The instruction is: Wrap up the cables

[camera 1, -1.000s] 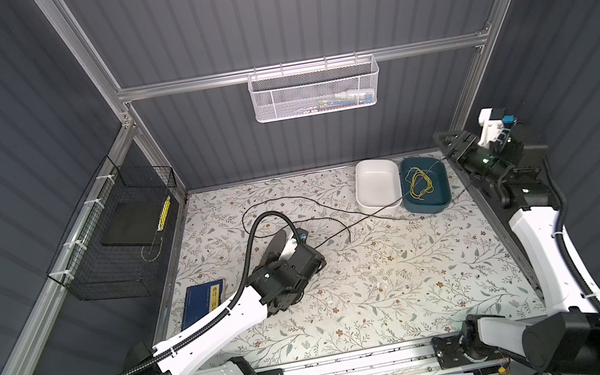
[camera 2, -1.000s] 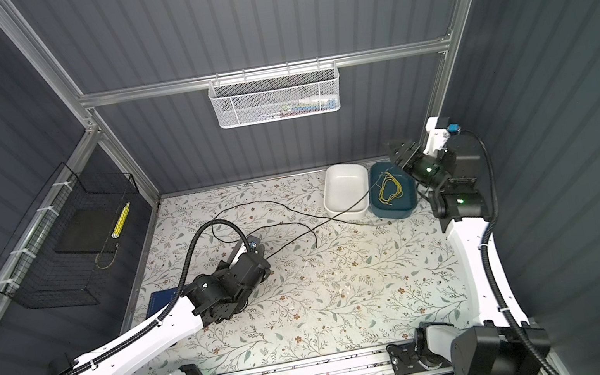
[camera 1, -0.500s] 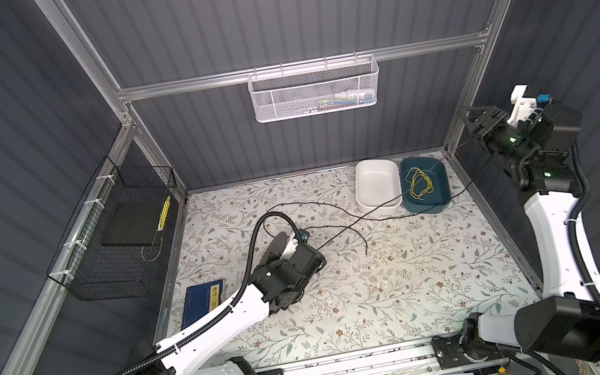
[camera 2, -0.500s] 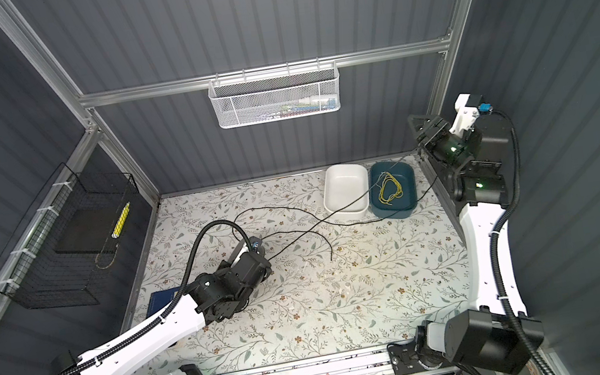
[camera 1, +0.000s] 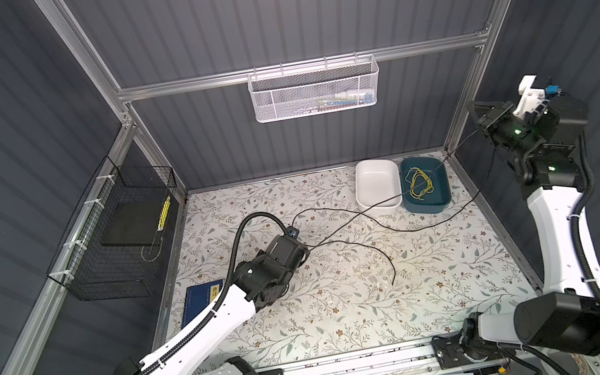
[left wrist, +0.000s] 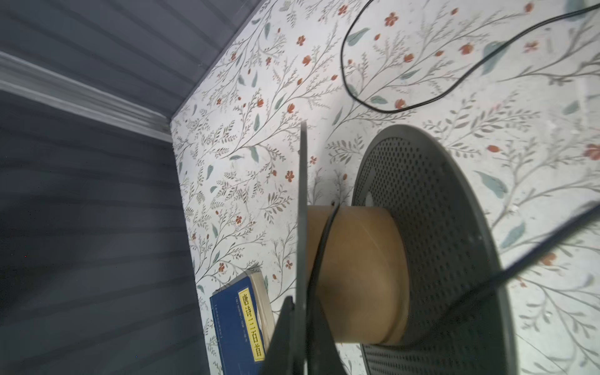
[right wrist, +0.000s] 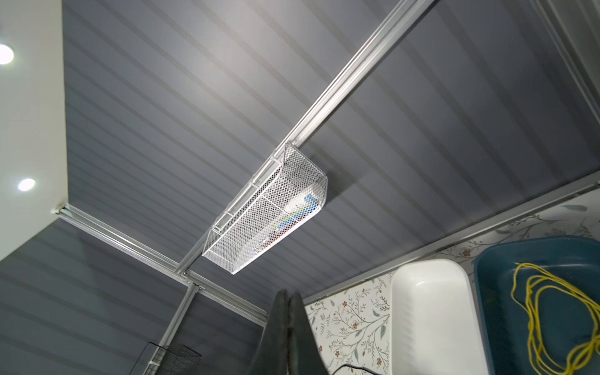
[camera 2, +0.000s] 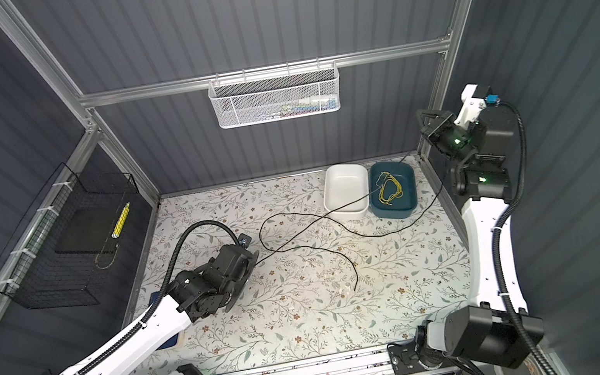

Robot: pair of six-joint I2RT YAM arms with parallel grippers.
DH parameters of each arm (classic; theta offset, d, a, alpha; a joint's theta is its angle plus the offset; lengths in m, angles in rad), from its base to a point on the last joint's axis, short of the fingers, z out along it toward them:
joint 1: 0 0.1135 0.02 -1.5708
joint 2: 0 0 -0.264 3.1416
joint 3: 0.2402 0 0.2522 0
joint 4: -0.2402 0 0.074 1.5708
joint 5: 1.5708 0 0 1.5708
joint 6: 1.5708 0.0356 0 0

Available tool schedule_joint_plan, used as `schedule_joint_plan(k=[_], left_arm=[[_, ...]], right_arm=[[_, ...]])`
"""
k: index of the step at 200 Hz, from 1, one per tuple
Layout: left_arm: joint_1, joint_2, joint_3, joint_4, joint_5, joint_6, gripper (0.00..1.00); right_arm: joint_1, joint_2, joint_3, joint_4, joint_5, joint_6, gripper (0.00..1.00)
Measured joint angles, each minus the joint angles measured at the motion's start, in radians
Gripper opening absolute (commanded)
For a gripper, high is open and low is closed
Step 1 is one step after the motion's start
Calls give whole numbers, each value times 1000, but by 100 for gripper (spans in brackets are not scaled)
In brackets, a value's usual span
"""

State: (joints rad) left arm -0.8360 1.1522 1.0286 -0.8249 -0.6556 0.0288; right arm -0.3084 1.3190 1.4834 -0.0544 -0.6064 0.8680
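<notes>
I'm seeing the left arm lying low near the table's [camera 1: 352, 323] left edge, beside the book [camera 1: 201, 298]. Only its wrist view is showing the left gripper [left wrist: 302, 324] clamping the spool [left wrist: 438, 227] flange, with the cable [left wrist: 324, 240] circling the core. The front of the table is lying open. The right gripper [right wrist: 289, 293] is hovering high by the back-right post [camera 1: 459, 110], fingers together and the cable rising toward it.

Floral tabletop [camera 1: 350, 311], white dish [camera 1: 375, 180] beside teal dish [camera 1: 429, 209], blue book [camera 1: 201, 298] at left edge, black cable [camera 1: 415, 228] looping across

I saw a black cable [camera 1: 423, 227] on the white floral mat [camera 1: 350, 311], yellow wire [camera 1: 419, 185] in a teal tray [camera 1: 430, 206], a white tray [camera 1: 377, 184], a blue book [camera 1: 202, 300], and a grey perforated spool [left wrist: 438, 227], tan-cored.
</notes>
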Motion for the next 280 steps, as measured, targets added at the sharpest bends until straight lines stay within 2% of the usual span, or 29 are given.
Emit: schedule_joint_plan(k=[32, 93, 128, 149, 170, 198, 231, 260, 280], left_arm=[[0, -45, 101, -73, 155, 71, 0], [0, -95, 229, -122, 334, 154, 0], [7, -36, 430, -88, 411, 147, 0], [12, 15, 567, -14, 410, 121, 0], [18, 55, 644, 97, 347, 64, 0], [26, 104, 658, 243, 205, -24, 0], [26, 169, 595, 466, -10, -70, 0], [26, 229, 513, 669, -184, -47, 0], [28, 293, 496, 780, -278, -15, 0]], right_arm=[[60, 75, -6, 0, 100, -42, 0], [93, 160, -34, -35, 333, -140, 0], [246, 129, -178, -20, 439, -211, 0], [361, 90, -312, 0, 484, -243, 0], [463, 20, -452, 8, 511, -249, 0], [632, -103, -579, 11, 557, -243, 0], [875, -229, -614, 21, 592, -236, 0], [1081, -288, -613, 39, 614, -220, 0], [1184, -291, -604, 29, 624, -220, 0]])
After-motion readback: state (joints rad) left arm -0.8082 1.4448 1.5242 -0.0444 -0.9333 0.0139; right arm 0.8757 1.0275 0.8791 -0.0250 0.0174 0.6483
